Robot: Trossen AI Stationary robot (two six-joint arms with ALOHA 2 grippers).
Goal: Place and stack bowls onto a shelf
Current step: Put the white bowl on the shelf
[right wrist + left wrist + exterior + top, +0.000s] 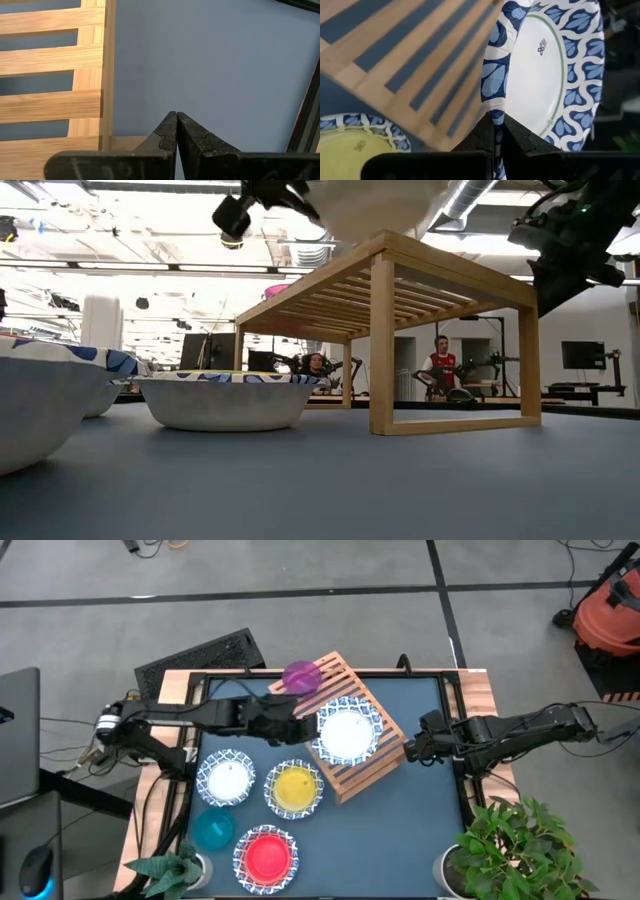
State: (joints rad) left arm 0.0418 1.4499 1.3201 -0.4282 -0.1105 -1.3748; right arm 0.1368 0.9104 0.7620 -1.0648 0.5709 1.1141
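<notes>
The light-wood slatted shelf [362,762] stands askew mid-table, and a purple bowl [300,677] sits on its far corner. My left gripper [497,117] is shut on a white dish with a blue patterned rim [347,733], which is over the shelf's top. In the low view the dish [380,202] shows just above the slats. On the table stand an empty patterned dish [225,780], a yellow bowl [295,788] in a dish, a teal bowl [212,830] and a red bowl [267,855] in a dish. My right gripper [176,119] is shut, empty, beside the shelf's right corner. My left gripper pinches the dish's patterned rim [492,100] between its two fingers, on the side toward the table's left. The fingers come from the left, slanting down. The dish sits about level, open side up, over the slats; whether it touches them I cannot tell.
A potted plant [520,845] stands at the near right corner and a smaller one [165,872] at the near left. The dishes on the table crowd the near left; bare blue tabletop [410,820] lies near and right of the shelf. People sit in the room beyond.
</notes>
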